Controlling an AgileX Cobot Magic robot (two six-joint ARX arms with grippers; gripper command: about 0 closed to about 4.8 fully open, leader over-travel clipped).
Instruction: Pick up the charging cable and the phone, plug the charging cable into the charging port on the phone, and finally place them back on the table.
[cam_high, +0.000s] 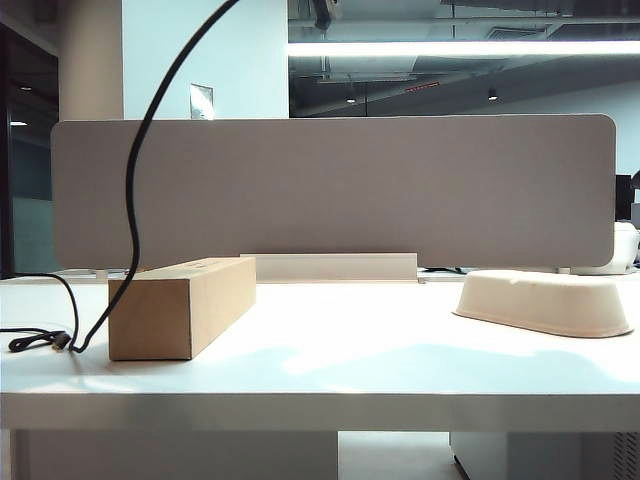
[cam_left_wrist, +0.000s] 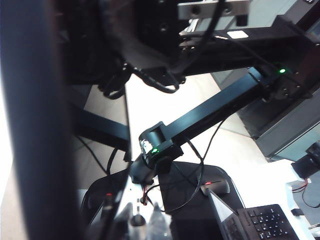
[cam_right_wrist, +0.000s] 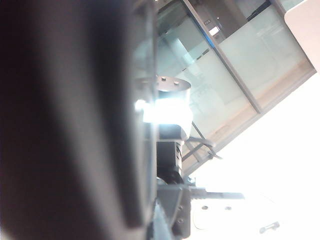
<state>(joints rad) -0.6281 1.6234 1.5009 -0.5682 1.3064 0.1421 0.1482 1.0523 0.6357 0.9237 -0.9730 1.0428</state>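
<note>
**Cable strung up out of frame; plug-to-port line not visible**

Neither the left gripper nor the right gripper shows in the exterior view, so both must be above its top edge. Both sets of jaws are together. I cannot tell what either one clamps.

The charging cable rises from the surface just left of the cardboard box. It runs steeply up and to the right, leaving the top of the frame left of centre. Its slack lies on the surface at the far left.

I cannot identify the phone in any view. A dark blurred band fills one side of the left wrist view and a similar mass the right, either of which may be a finger or the phone.

The mating turns on the plug's axis meeting the phone's short edge, and I cannot check that here.
</note>
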